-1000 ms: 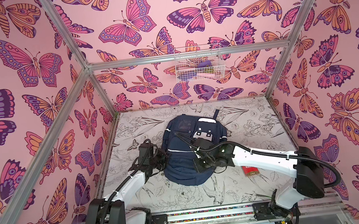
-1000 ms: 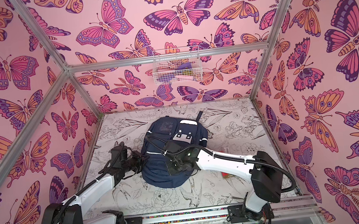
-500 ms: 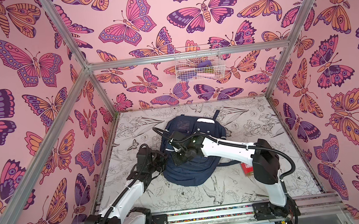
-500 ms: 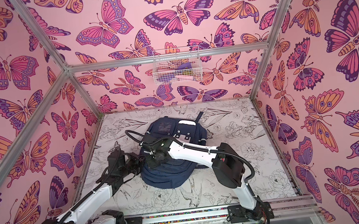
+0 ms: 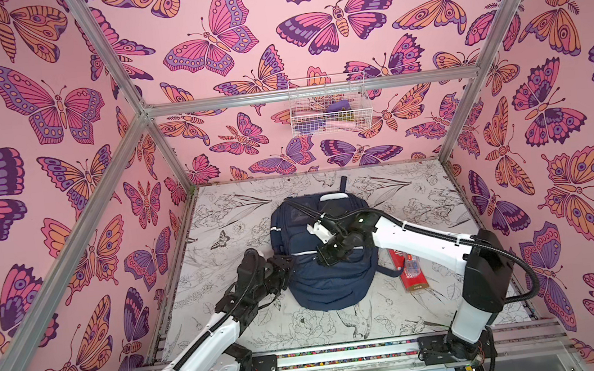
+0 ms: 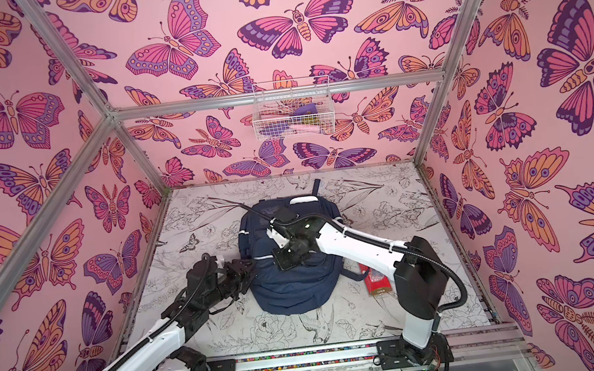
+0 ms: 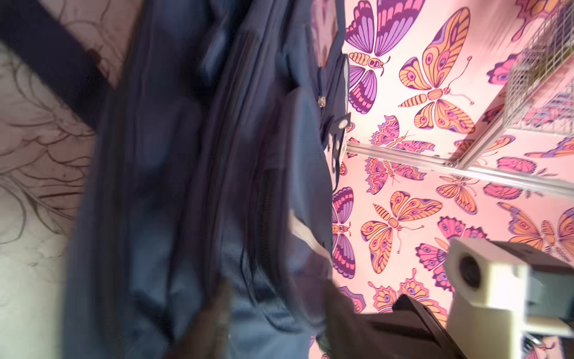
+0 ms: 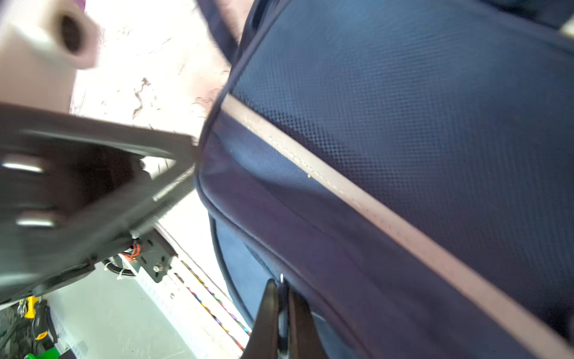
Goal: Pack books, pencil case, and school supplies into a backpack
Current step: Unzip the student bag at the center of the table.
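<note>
at lower left-centre in a top view the left gripper sits at the left edge of the backpack; i cannot tell its jaw state. right of the bag a red packet lies unpacked. further up, the right gripper is clenched on the front fabric. no books show. probably working a zip; next, hold an opening for the packet.

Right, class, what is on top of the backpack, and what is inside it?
The right gripper hangs over the front of the backpack, jaws shut near a white stripe. The fabric hides the inside, so no contents show.
</note>
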